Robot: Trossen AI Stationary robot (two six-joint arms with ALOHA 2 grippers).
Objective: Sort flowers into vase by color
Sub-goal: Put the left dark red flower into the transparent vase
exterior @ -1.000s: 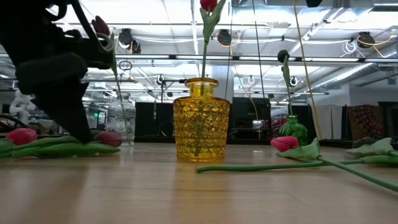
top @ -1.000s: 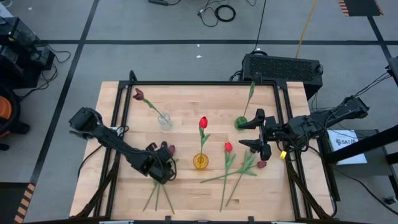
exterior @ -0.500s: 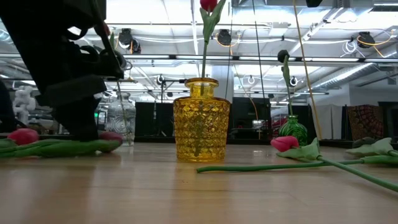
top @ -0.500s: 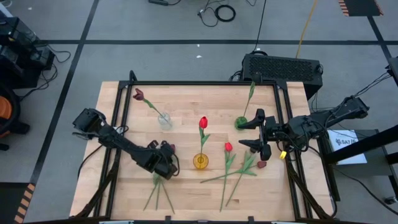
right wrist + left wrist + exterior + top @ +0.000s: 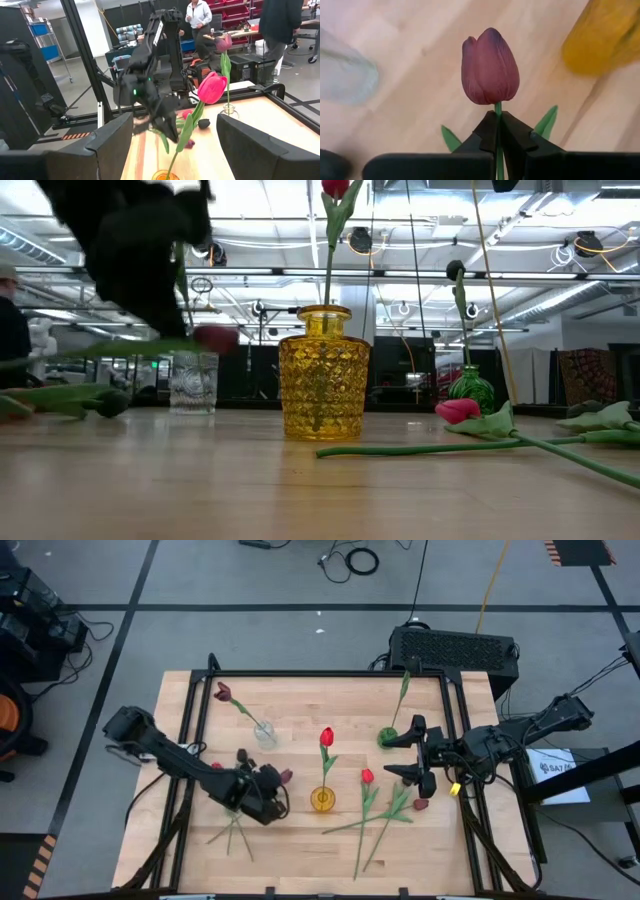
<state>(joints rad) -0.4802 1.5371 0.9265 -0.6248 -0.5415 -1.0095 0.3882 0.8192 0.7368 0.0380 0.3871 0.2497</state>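
Observation:
My left gripper (image 5: 274,783) is shut on a maroon tulip (image 5: 490,67), whose head (image 5: 286,776) hovers left of the yellow vase (image 5: 322,799). That vase holds a red tulip (image 5: 327,736). A clear vase (image 5: 264,733) holds a dark maroon tulip (image 5: 223,692), and a green vase (image 5: 388,737) holds one long stem. Other tulips lie flat on the table: one with a red head (image 5: 367,776), one maroon (image 5: 421,804), and some below my left arm (image 5: 60,400). My right gripper (image 5: 420,752) waits open by the green vase. My left gripper pinches the maroon tulip's thin green stem (image 5: 497,107) between its two fingertips, just below the head. The fingers lie across the stem. The flower is lifted clear of the table and lies about level (image 5: 120,348), head toward the yellow vase.
A black frame (image 5: 320,673) runs around the wooden table's edges. Loose stems (image 5: 380,820) cross the table's near right part. People stand in the room beyond the table (image 5: 199,15).
My left gripper has shut on the maroon tulip's stem and gone up, a little toward the far edge. The tulip, which lay on the table, now hangs clear of it, and its stem end has swung toward the left.

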